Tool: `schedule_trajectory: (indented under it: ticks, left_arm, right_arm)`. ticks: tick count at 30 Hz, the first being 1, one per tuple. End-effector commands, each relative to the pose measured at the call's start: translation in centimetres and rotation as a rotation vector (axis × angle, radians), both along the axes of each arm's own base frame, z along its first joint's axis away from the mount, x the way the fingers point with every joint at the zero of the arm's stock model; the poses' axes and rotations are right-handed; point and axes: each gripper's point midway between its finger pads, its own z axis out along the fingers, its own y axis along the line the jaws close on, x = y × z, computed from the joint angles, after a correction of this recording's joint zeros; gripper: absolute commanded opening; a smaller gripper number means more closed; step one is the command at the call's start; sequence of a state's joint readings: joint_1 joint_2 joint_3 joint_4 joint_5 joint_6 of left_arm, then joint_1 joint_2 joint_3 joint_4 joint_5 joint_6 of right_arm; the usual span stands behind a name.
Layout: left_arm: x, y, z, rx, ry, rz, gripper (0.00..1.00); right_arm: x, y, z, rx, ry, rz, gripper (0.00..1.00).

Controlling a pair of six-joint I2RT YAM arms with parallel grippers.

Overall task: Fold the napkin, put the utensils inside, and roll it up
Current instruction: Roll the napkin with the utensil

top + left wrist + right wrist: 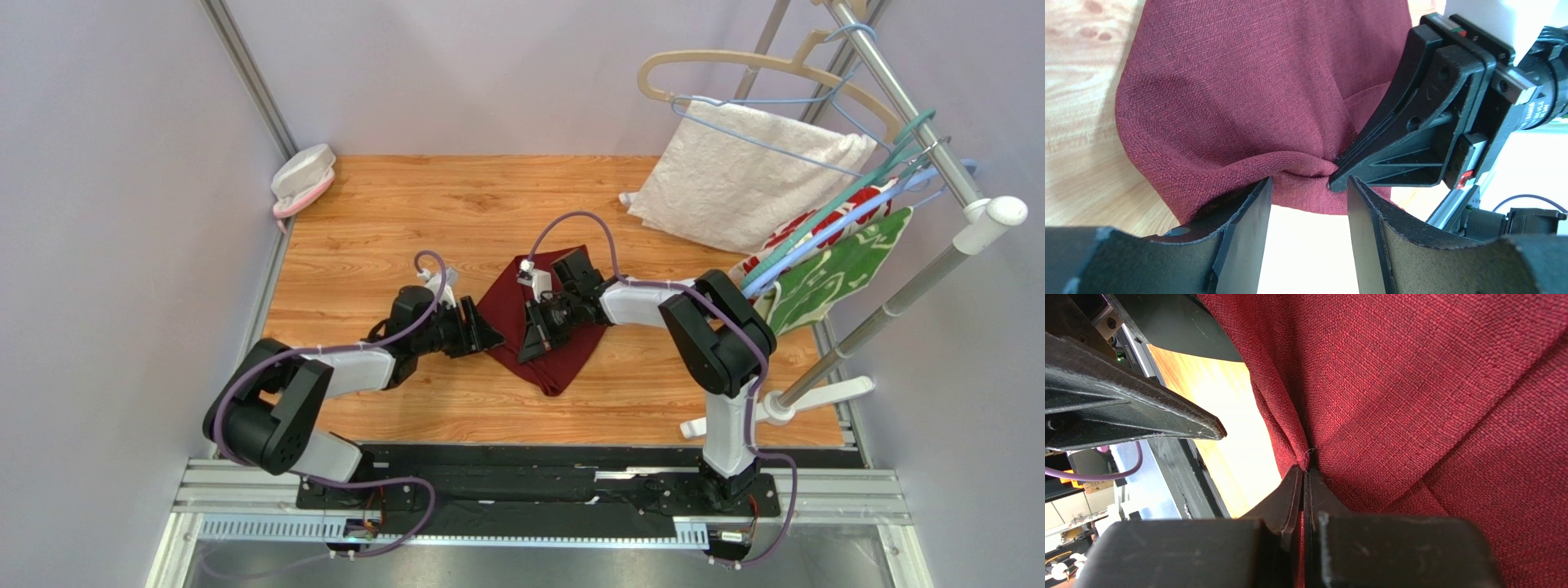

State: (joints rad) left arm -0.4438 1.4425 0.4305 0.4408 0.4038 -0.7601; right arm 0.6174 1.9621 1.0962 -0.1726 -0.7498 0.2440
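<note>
Left wrist view: right tool (1335, 177) pinches the napkin (1247, 92); left tool (1309, 182) gapes just beside.

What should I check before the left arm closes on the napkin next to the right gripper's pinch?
1. Right gripper grip: ok, shut on a pinch of the napkin.
2. Left gripper ready: ok, open, jaws apart at the napkin's edge.
3. Fabric between the left jaws: cannot tell, the depth is unclear from the wrist view.
4. Clearance between the grippers: not ok, the two nearly meet at the pinch.
5. Napkin lying flat: not ok, it is gathered into creases around the pinch.
6. Utensils located: not ok, none show in any view.
</note>
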Motion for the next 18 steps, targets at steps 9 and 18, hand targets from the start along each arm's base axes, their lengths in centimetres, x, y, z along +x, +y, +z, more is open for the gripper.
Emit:
schedule_trajectory:
  ticks: [9, 18]
  left_arm:
    - [2.5, -1.7, 2.4, -0.071, -0.140, -0.030, 0.54]
    - [2.9, -2.0, 0.1, -0.060, -0.096, -0.028, 0.52]
  right_arm:
    - [1.2, -1.7, -3.3, -0.106, -0.028, -0.063, 0.00]
    - [1.2, -1.6, -3.0, -0.096, -0.028, -0.071, 0.00]
